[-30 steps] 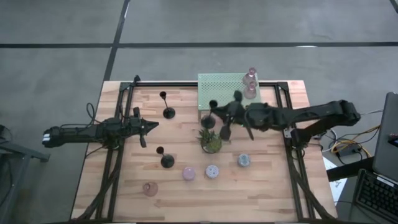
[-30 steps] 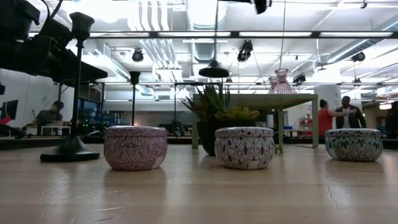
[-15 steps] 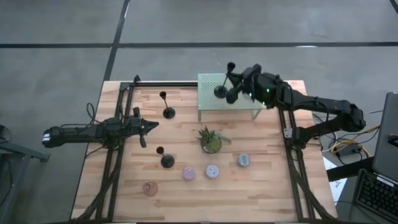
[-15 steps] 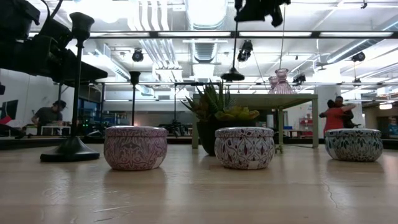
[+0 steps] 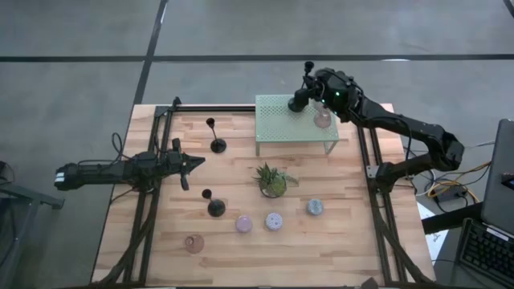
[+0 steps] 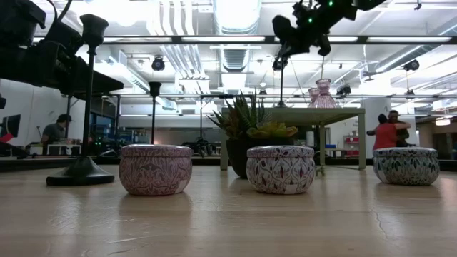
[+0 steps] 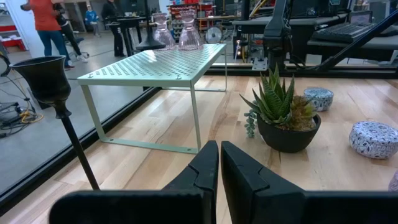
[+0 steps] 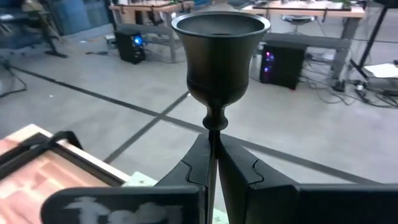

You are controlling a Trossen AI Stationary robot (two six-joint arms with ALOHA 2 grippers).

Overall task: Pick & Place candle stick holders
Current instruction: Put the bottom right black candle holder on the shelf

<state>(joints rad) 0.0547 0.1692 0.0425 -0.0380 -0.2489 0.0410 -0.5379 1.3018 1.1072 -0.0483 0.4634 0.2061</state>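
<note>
Over the far edge of the desk (image 5: 161, 241), above the pale green rack (image 5: 277, 120), we see the right claw (image 5: 309, 84) closed on the thin stem of a black candlestick (image 8: 217, 56), carrying it upright with its cup above the fingers. The round base hangs in the air over the rack's far side, not yet set down. Two pink glass holders (image 5: 323, 116) stand at the rack's far right corner, so we judge that part of the job done and this candlestick to be the next delivery.

Much is left. Two more black candlesticks stand on the desk: one (image 5: 217, 144) near the far left corner, another (image 5: 214, 206) toward the near left. Along the near edge sit a pink holder (image 5: 193, 242), a second pink one (image 5: 243, 224), a lilac one (image 5: 274, 221) and a blue one (image 5: 315, 207). A small spiky plant (image 5: 272, 181) stands at the middle of the desk.

At the left edge the left claw (image 5: 186, 164) waits, pressed shut and empty.
</note>
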